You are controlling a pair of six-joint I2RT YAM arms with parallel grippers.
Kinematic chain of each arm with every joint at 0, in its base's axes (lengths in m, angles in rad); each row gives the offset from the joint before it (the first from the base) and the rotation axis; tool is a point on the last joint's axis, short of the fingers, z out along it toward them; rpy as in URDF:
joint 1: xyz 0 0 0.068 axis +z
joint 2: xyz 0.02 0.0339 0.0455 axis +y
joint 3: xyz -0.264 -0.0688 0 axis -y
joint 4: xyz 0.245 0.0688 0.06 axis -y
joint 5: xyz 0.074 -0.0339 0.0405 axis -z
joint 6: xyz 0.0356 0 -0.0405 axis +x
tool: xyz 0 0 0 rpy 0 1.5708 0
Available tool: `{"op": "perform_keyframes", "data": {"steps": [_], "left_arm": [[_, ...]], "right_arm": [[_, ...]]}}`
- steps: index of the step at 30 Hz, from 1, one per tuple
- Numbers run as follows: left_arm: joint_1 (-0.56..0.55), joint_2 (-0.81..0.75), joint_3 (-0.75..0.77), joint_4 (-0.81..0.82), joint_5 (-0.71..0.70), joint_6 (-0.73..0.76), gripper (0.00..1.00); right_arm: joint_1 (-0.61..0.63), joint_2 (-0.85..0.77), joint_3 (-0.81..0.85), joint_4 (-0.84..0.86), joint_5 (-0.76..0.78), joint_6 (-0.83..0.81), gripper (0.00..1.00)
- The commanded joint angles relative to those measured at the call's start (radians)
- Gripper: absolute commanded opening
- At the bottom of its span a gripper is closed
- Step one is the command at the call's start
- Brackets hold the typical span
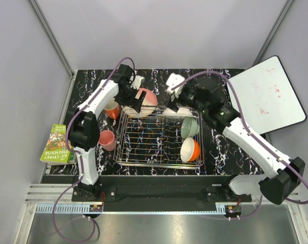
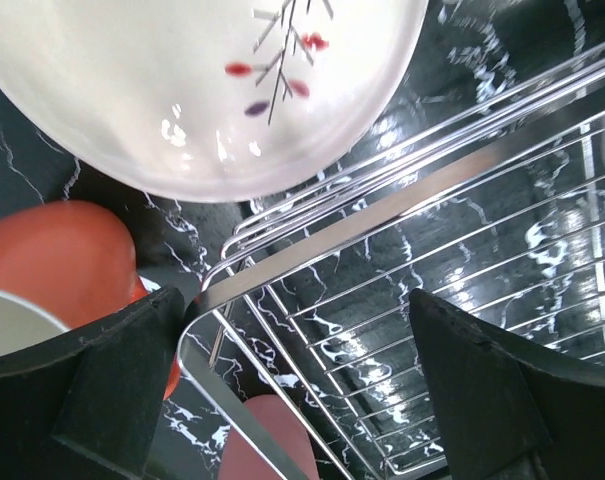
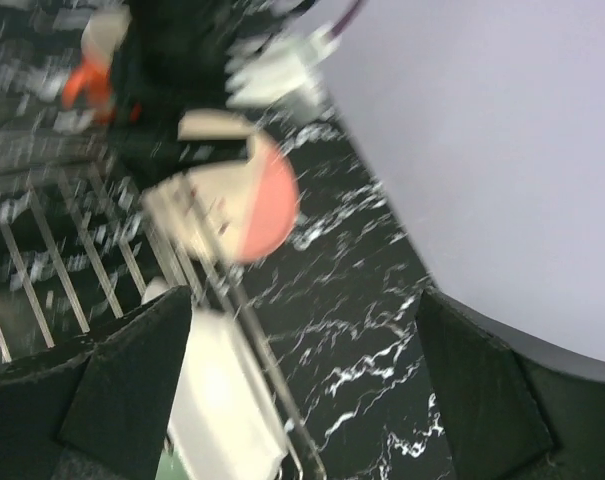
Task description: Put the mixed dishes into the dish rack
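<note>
Plainly the pink-and-peach plate (image 1: 146, 100) is the piece that matters. It sits at the far-left corner of the dish rack (image 1: 159, 163), at about 11 o'clock from the rack's middle. I cannot tell whether it leans on the rim or lies just outside it. Being round, it has no long axis to line up with; its face is turned toward the left wrist camera.

The left gripper (image 2: 297, 300) hangs over that same corner, jaws spread wide and empty, with the rack's corner wire showing between the fingers. In its wrist view the plate lies at 12 o'clock, just past the fingertips and untouched. The left arm is much the nearer, but I judge its next move to be to draw back, still open, leaving the plate where it is.

The right gripper (image 3: 302, 300), also wide open and holding nothing, hovers near the white plate (image 1: 183, 110) at the rack's far side. The pale green bowl (image 1: 190, 127) and orange bowl (image 1: 190, 150) stand in the rack around 3 to 4 o'clock. The orange mug (image 1: 112, 109) and pink mug (image 1: 107, 140) sit outside at 9 o'clock.
</note>
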Motion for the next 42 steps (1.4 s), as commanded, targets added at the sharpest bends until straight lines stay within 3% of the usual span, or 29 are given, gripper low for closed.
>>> {"op": "perform_keyframes", "data": {"steps": [1, 6, 8, 11, 17, 28, 42], "left_arm": [[0.001, 0.006, 0.058, -0.024, 0.100, -0.037, 0.95], [0.001, -0.005, 0.118, -0.079, 0.169, -0.046, 0.95], [0.008, -0.007, 0.207, -0.119, 0.157, -0.033, 0.97], [0.044, 0.004, 0.352, -0.139, 0.134, -0.028, 0.98], [0.152, 0.098, 0.511, -0.078, 0.071, -0.071, 0.98], [0.248, 0.378, 0.534, -0.035, 0.031, -0.092, 0.95], [0.249, 0.507, 0.520, -0.120, 0.086, -0.029, 0.92]], "right_arm": [[0.002, 0.021, 0.172, 0.084, 0.178, 0.224, 1.00], [-0.022, 0.295, 0.410, 0.027, 0.310, 0.330, 1.00], [-0.071, 0.471, 0.657, -0.121, 0.315, 0.426, 1.00], [-0.183, 0.648, 0.869, -0.191, 0.239, 0.705, 1.00], [-0.297, 0.989, 1.211, -0.330, 0.032, 0.931, 1.00], [-0.363, 1.231, 1.257, -0.358, -0.302, 1.062, 1.00], [-0.384, 1.317, 1.188, -0.359, -0.420, 1.083, 0.91]]}}
